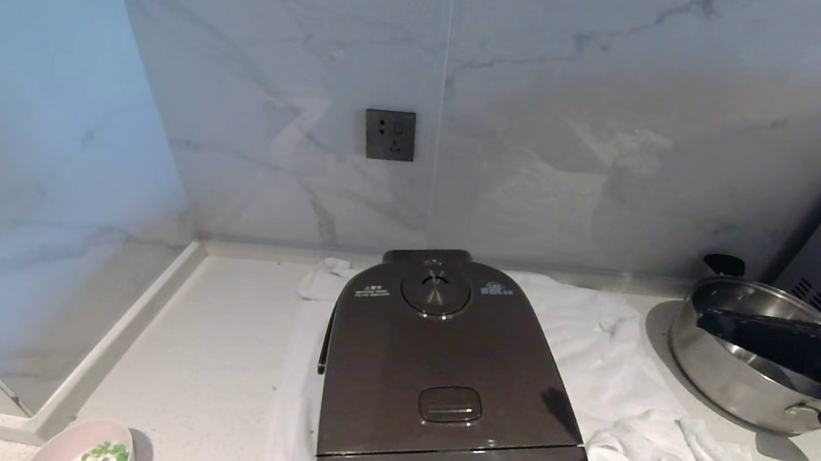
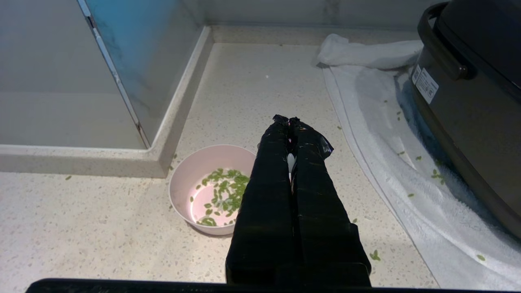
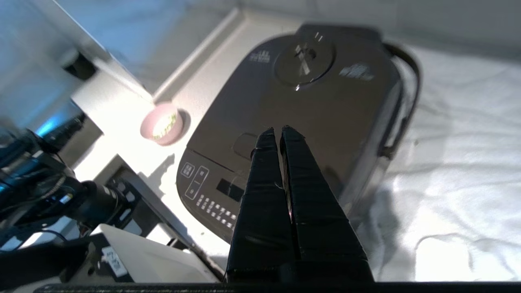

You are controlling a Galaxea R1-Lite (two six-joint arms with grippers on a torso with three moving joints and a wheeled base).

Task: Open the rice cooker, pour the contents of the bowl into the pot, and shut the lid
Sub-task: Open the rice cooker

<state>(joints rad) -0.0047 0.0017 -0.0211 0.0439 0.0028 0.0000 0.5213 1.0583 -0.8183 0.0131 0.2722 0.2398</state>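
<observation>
Grippers both pressed shut, nothing held.
Left gripper [image 2: 289, 120] high over counter [image 2: 101, 228], just beside pink bowl [image 2: 211, 189] holding green contents [image 2: 226, 193]. Right gripper [image 3: 276, 132] angled down high over counter, to the right of closed rice cooker [image 1: 452, 385]. Cooker on white towel [image 1: 630, 372]; steel pot [image 1: 744, 368] at right.
</observation>
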